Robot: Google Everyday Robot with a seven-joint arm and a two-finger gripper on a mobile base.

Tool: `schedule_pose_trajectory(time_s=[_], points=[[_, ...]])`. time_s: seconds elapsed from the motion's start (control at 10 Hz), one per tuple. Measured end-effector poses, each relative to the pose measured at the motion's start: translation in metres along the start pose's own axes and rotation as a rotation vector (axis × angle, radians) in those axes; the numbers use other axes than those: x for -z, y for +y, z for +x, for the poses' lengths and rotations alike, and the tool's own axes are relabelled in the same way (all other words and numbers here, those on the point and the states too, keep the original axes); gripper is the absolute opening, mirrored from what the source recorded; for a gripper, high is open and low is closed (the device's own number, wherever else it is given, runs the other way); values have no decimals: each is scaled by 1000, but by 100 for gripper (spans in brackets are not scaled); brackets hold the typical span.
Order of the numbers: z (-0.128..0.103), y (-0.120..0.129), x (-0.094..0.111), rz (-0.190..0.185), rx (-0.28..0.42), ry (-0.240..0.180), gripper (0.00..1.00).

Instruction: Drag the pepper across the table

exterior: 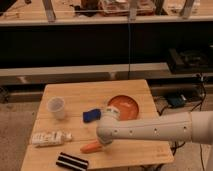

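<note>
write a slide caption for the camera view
Gripper down at the orange pepper on the wooden table, near the front edge.

The orange pepper is held by the white gripper. At ten o'clock is a blue sponge; at seven, a black-and-white striped packet.

The gripper sits low over the wooden table, right at the orange pepper. Leftward the white packet lies near; the black striped object blocks the front edge. Behind stand the blue sponge and orange plate; the plastic cup stands further left. Bare wood lies between packet and pepper
</note>
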Motion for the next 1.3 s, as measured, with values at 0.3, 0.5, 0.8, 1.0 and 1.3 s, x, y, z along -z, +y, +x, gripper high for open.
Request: schedule_pose_trajectory(time_s=[0.3,0.5,0.8,1.0,1.3], points=[[-3,-16,-5,2,-21,10,0],[-7,-24,-5,6,-28,9,0],[-11,-39,-7,5,-49,13,0],[-9,-50,-12,3,-69,18,0],[-7,-62,-13,4,-100,19,0]])
